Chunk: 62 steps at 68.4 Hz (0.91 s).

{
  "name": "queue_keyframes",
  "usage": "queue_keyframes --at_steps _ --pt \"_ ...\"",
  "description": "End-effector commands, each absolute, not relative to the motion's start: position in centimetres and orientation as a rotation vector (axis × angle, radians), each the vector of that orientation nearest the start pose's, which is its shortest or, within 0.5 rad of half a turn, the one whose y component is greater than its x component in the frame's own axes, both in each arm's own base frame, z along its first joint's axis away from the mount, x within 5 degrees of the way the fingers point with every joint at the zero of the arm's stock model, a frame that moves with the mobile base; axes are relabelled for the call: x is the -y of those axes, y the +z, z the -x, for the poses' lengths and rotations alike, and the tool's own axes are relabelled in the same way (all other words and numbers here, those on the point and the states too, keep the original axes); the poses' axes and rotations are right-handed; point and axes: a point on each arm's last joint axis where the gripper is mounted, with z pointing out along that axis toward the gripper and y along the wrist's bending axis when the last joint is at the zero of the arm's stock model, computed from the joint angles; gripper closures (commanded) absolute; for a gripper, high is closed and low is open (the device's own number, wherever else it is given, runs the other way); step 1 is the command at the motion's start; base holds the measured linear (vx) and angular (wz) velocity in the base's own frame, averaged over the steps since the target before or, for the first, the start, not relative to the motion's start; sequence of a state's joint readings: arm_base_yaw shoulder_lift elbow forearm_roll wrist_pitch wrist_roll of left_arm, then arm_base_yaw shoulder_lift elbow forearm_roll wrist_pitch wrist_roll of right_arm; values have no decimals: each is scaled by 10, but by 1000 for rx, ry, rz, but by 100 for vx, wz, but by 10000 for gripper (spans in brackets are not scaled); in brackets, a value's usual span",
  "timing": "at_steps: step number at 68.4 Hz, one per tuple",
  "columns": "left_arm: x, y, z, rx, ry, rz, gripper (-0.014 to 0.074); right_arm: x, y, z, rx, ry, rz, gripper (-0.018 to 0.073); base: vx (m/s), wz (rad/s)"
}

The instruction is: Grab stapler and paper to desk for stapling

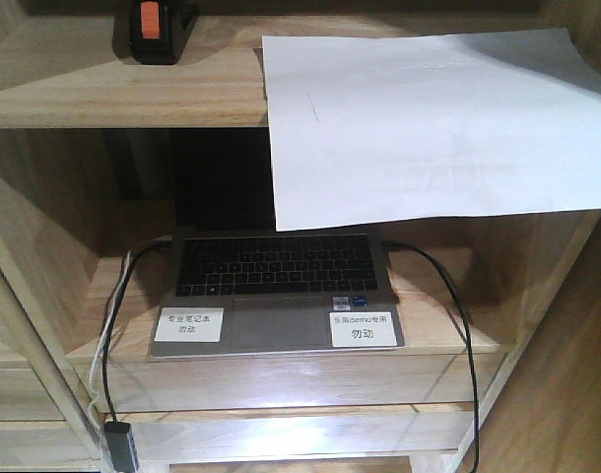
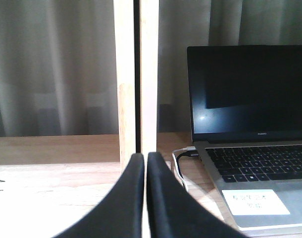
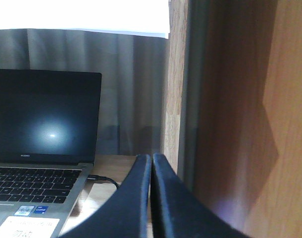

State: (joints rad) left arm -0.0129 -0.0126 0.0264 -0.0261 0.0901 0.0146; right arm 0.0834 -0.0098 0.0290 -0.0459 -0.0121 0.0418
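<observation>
The black stapler [image 1: 161, 30] with its orange-red patch sits at the back left of the top shelf in the front view. To its right lies the white paper [image 1: 434, 128], its front part overhanging the shelf edge above the laptop; its lower edge [image 3: 81, 17] shows at the top of the right wrist view. My left gripper [image 2: 145, 156] is shut with nothing between its fingers, low in front of a shelf upright. My right gripper [image 3: 151, 157] is also shut and empty, beside the right shelf wall. Neither gripper shows in the front view. The desk is out of view.
An open laptop [image 1: 276, 286] with white labels fills the lower shelf, with cables [image 1: 458, 325] running off both sides. A wooden upright [image 2: 136, 74] stands just ahead of the left gripper. The right shelf wall [image 3: 240, 109] is close beside the right gripper.
</observation>
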Motion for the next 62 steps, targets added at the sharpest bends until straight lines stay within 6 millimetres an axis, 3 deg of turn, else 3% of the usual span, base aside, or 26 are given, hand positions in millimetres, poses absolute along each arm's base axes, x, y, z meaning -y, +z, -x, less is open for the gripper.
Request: queue_keyframes --at_steps 1,62 --pt "1 200 -56 -1512 -27 1 603 -5 205 -56 -1428 50 71 569 0 0" --pt "1 200 -56 -1510 -27 1 603 -5 205 -56 -1428 50 71 569 0 0"
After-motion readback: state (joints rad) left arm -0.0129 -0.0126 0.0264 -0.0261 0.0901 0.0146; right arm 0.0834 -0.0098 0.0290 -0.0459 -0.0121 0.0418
